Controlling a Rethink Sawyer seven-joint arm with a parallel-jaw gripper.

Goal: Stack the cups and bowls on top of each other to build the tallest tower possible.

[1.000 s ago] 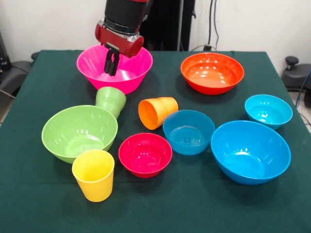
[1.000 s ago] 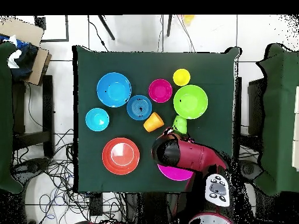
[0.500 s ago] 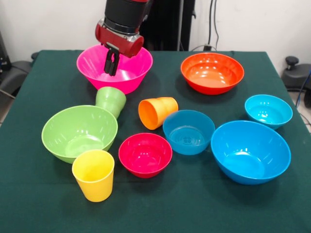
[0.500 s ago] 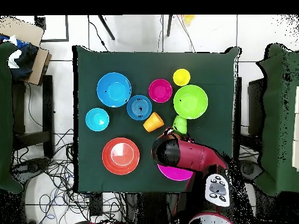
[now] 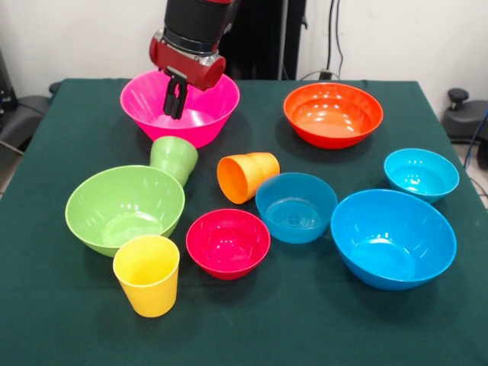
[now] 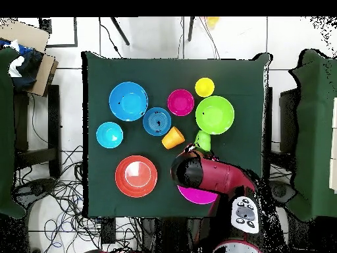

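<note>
**A:** Update on the tower build: nothing has budged over the last second. End effector is parked over the pink bowl at the far left of the bench, same as before, fingers pinched nearly together and holding nothing as far as I can see.

**B:** So zero stacking done?

**A:** Yep, every piece sits on its own. Green cup is tipped, just in front of the pink bowl and touching the light green bowl. Orange cup lies on its side mid-bench, right beside the middle blue bowl. Yellow cup stands upright at the near left, next to the red bowl.

**B:** And the right side?

**A:** Orange bowl far right, small cyan bowl at the right edge, big blue bowl near right. From overhead the arm covers most of the pink bowl.

**B:** What does the stall mean?

**A:** My guess is it's lining up on the pink bowl's rim or the green cup. The two toppled cups look awkward to grab and could roll.
</note>
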